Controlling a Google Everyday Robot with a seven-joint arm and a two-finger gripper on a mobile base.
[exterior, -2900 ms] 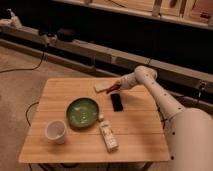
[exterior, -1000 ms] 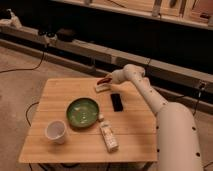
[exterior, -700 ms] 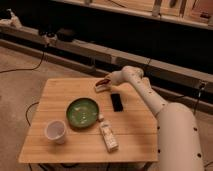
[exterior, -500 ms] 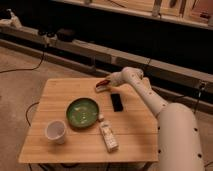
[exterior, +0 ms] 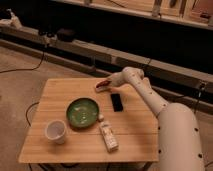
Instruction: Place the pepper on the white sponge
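no readable text, labels, or numbers

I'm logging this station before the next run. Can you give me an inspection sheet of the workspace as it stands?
Surface: wooden table, square top.
Job's things: pepper at the pincer's tip, directly over the white sponge at the far edge; contact cannot be told.
Clutter: green plate, white cup, black slab, white bottle.
Grippers: pincer low over the sponge, arm reaching in from the right.
Cables: dark cable on the floor at left.
Surroundings: long low ledge behind the table.
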